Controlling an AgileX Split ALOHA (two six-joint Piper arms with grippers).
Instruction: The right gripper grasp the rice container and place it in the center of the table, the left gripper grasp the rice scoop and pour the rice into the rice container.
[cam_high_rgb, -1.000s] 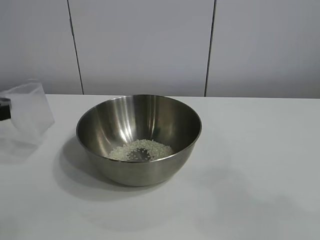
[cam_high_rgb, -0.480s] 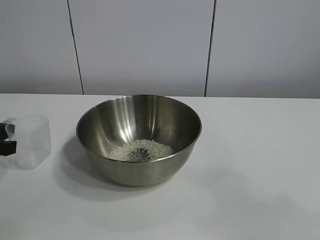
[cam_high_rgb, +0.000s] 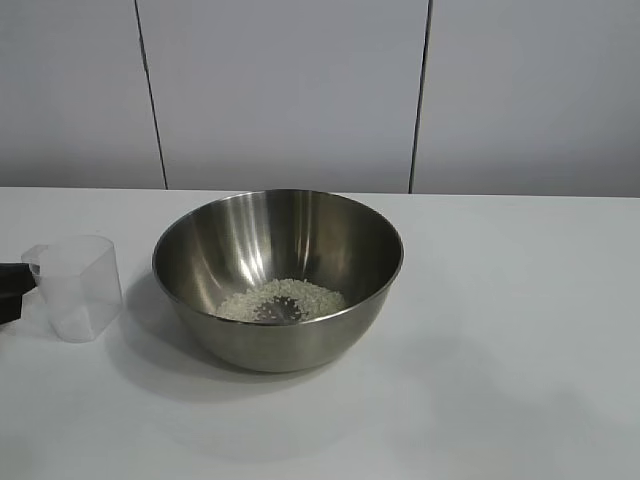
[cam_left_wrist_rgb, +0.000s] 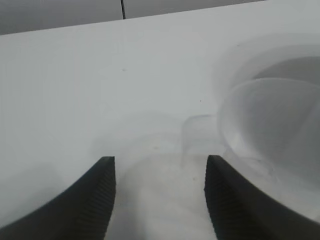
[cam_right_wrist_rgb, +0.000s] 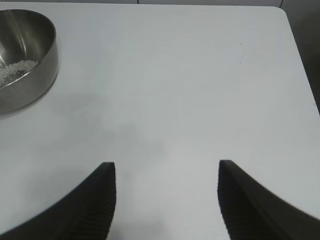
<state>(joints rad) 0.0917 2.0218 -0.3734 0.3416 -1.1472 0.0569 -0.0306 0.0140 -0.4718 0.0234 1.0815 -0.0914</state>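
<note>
The rice scoop (cam_high_rgb: 76, 288) stood upright on the counter (cam_high_rgb: 500, 380), at nine o'clock of the rice container (cam_high_rgb: 278, 275) holding rice (cam_high_rgb: 282, 300). The left gripper (cam_left_wrist_rgb: 159, 165) had its fingers spread beside the scoop, gripping nothing. The right gripper (cam_right_wrist_rgb: 166, 167) hung with fingers wide, well apart at the container's three o'clock.

You have the rice container (cam_high_rgb: 278, 278) standing mid-table (cam_high_rgb: 520, 330), with rice (cam_high_rgb: 282, 299) in its bottom. The rice scoop (cam_high_rgb: 75, 287) stands upright just left of it, apart.
</note>
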